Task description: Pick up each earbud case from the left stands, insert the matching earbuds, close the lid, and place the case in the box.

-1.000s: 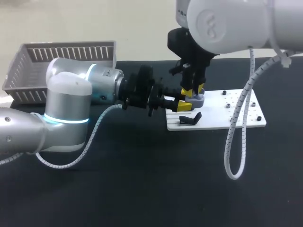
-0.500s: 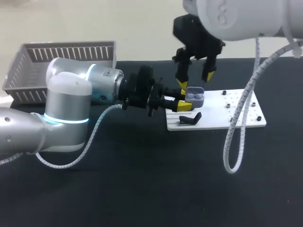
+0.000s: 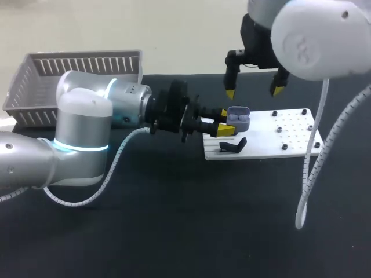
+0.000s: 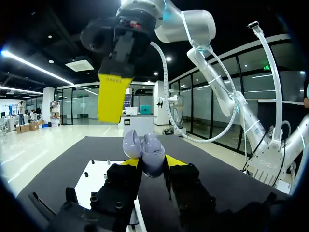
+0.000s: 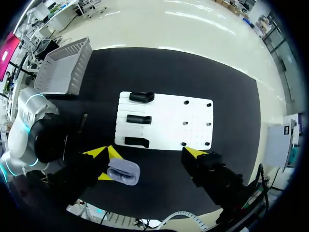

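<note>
The step in hand looks to be closing the lid. The left fingers (image 3: 223, 123) grip the lower body of the lavender earbud case (image 3: 239, 117) from two sides. They hold it clear of the counter (image 3: 174, 220), close to the end of the white board (image 3: 290, 138) where the black stands (image 3: 232, 145) sit. The lid stands open, tilted back from the body. Whether both earbuds are fully seated is too small to tell.

The right fingers (image 3: 254, 91) are spread wide and hold nothing. They hang above the case, apart from it and slightly off to one side.

To do the step well, the left grip should stay firm and low, clear of the hinge. The right arm should press one fingertip down on the back of the lid (a push, not a pinch), swinging it along its arc until it snaps shut. A push off that arc could twist the case in the grip. The slatted box (image 3: 81, 63) waits well apart, at the counter's far left corner.
</note>
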Controlling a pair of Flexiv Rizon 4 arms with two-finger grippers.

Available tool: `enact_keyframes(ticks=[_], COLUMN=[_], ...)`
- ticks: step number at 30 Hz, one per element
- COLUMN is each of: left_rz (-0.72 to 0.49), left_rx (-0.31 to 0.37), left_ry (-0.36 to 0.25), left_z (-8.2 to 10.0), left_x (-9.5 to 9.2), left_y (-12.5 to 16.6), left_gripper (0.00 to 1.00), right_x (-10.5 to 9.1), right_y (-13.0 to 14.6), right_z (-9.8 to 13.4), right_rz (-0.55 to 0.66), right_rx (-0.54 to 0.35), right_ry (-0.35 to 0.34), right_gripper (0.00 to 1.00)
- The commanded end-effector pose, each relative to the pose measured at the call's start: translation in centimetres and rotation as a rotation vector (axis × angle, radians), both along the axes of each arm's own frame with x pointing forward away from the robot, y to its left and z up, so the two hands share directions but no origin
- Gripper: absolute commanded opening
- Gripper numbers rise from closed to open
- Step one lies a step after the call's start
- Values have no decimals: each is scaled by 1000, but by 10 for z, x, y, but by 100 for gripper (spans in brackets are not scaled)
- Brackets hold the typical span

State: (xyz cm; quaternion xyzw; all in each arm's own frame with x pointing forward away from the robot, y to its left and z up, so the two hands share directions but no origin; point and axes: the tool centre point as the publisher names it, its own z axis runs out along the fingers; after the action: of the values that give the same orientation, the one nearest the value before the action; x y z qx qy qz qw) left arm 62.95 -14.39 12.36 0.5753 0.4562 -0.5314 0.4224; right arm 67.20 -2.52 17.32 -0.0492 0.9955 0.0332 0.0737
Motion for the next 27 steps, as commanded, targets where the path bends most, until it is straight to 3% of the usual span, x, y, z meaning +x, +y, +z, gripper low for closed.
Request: enact_keyframes(ticks=[1, 11, 21, 27], left_rz=[2, 2, 2, 2], left_rx=[-1, -1, -1, -1], left_ry=[-1, -1, -1, -1], left_z=[-1, -1, -1, -1], left_x=[0, 0, 0, 0], left_y=[0, 0, 0, 0], left_gripper=[0, 0, 0, 0], right_x=[0, -3, -19, -27], right_y=[-8, -7, -7, -8], right_z=[-6, -22, -21, -12], right_rz=[-18, -1, 22, 16], right_rx=[15, 9, 15, -7], right_ry=[-58, -4, 26, -6], right_gripper=[100, 100, 100, 100])
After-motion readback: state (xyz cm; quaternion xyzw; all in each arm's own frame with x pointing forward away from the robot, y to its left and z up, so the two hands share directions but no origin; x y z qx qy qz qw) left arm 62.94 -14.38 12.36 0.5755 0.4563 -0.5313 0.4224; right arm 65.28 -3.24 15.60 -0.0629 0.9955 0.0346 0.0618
